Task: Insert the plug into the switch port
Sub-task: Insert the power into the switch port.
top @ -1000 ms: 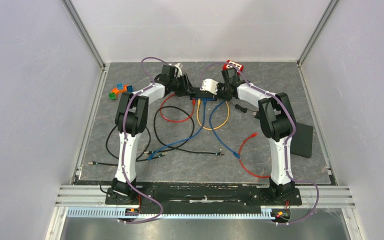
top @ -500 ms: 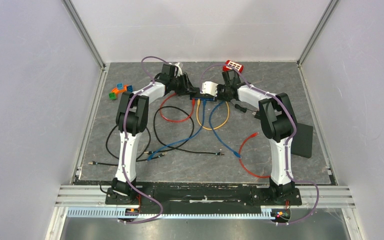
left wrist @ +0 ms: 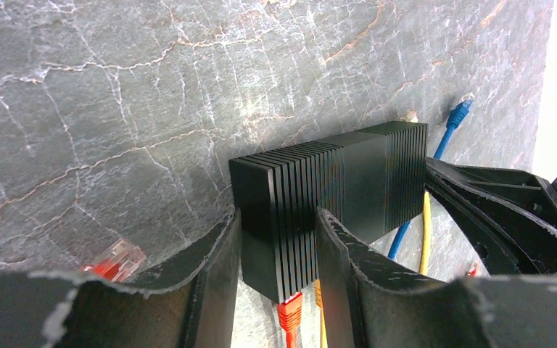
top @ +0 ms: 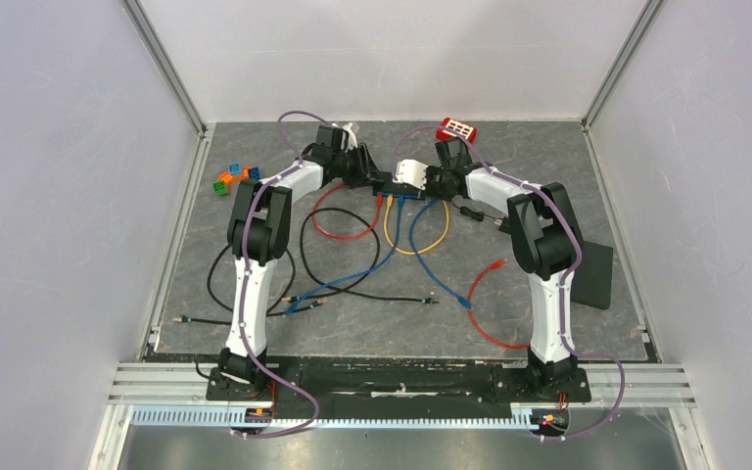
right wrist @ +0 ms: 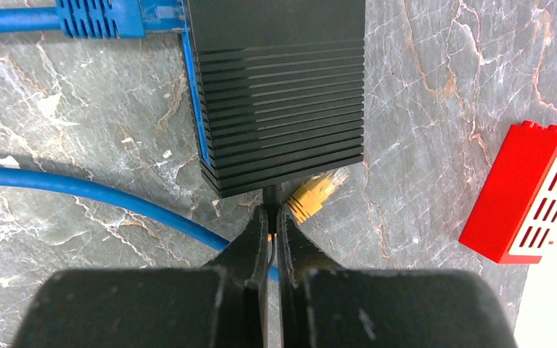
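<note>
While left gripper [left wrist: 277, 225] clamps the switch [left wrist: 348, 174] across its finned sides, right gripper [right wrist: 272, 217] is fully closed, tips at the switch end; yellow plug [right wrist: 318, 194] just right of tips.

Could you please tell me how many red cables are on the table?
2. The looped red cable runs from the switch toward the left arm; the loose red cable lies by the right arm. None seems hidden.
</note>
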